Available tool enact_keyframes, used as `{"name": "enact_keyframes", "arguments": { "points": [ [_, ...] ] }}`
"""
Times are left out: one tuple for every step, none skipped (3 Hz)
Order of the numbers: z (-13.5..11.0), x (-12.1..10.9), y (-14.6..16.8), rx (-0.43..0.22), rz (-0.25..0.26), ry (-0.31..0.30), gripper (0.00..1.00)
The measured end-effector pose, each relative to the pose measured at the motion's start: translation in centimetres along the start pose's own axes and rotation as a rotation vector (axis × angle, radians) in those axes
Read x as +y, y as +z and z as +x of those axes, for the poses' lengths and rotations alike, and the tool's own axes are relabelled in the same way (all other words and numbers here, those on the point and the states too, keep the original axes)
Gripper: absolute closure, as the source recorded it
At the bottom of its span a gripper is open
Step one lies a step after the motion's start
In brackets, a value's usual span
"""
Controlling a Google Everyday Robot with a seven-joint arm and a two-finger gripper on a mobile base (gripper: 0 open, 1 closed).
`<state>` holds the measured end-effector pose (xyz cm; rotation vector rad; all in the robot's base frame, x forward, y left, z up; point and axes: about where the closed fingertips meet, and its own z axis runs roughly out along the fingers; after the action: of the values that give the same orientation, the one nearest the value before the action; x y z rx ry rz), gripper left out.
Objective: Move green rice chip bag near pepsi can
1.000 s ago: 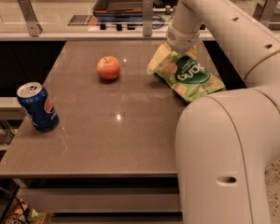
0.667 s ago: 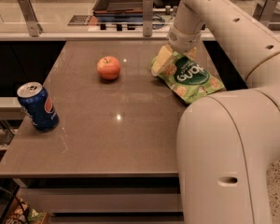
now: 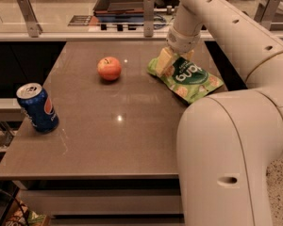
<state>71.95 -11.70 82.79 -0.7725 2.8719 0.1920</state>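
The green rice chip bag (image 3: 191,78) lies at the back right of the table, its dark green logo facing up. My gripper (image 3: 169,60) comes down from the arm onto the bag's back left end and is closing on that end, with one yellowish finger (image 3: 163,61) showing against the bag. The rest of the bag rests on the table top. The pepsi can (image 3: 37,108) stands upright near the table's left edge, far to the left of the bag.
A red apple (image 3: 109,68) sits on the brown table (image 3: 118,140) between the can and the bag, towards the back. A counter with metal rail posts (image 3: 148,8) runs behind the table. My arm's large white body (image 3: 226,164) fills the right foreground.
The gripper has shifted only slightly at the bag's back left end, and the bag's near edge has moved a little to the left. The can and the apple have not moved.
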Motion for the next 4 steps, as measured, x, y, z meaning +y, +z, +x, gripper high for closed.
{"name": "enact_keyframes", "arguments": {
  "points": [
    [-0.20,0.00,0.13,-0.004,0.000,-0.001,0.89],
    [-0.23,0.01,0.06,-0.004,0.000,-0.001,1.00],
    [-0.31,-0.03,0.11,-0.007,0.000,0.000,1.00],
    [-0.32,-0.02,0.05,-0.007,0.000,0.000,1.00]
  ]
}}
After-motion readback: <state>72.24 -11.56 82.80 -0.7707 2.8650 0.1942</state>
